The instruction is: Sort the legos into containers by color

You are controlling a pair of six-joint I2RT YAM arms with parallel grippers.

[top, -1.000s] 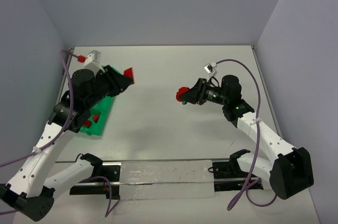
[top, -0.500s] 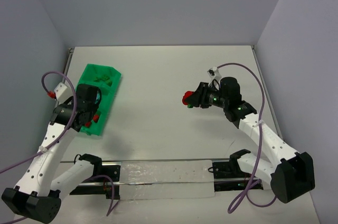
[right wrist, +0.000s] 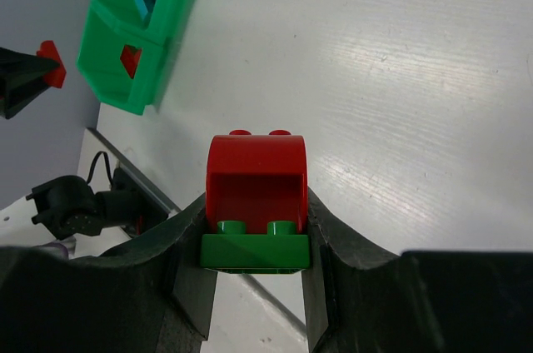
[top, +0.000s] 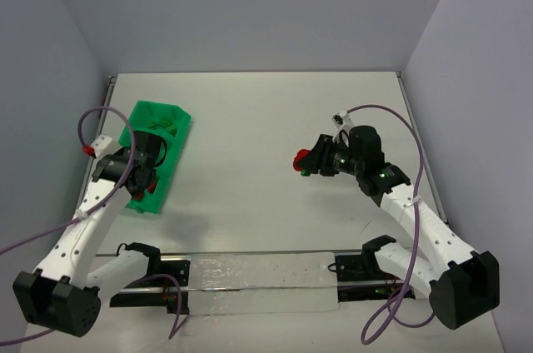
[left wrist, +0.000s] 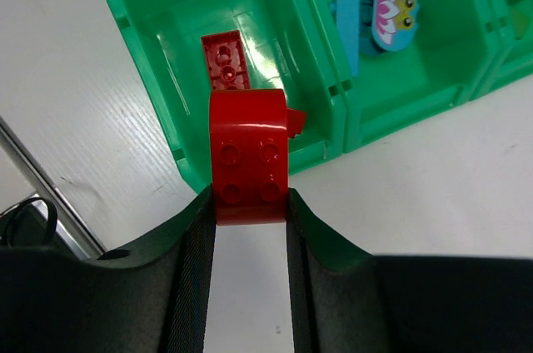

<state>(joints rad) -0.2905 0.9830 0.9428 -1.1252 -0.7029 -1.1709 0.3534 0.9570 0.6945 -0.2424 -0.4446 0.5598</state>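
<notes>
L gripper (left wrist: 248, 207) clamps red brick (left wrist: 248, 149), long axis 12–6 on wrist cam, at tray's (left wrist: 137, 45) end compartment, 9 o'clock on top cam. R gripper (right wrist: 254, 232) pinches red-on-green stack (right wrist: 255, 195) toward 3 o'clock. Teal piece (left wrist: 354, 24) shows only on wrist cams.

walls (top: 250, 3): pale blue-grey | table (top: 266, 120): white, faint sheen | light: even

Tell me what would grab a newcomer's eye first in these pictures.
The bright green tray at the left of the table stands out, with the left claw holding a red brick by its end compartment. Over the right half, the right claw grips a red arched piece stacked on a green brick. A teal piece bearing a frog picture lies in the tray's second compartment.
</notes>
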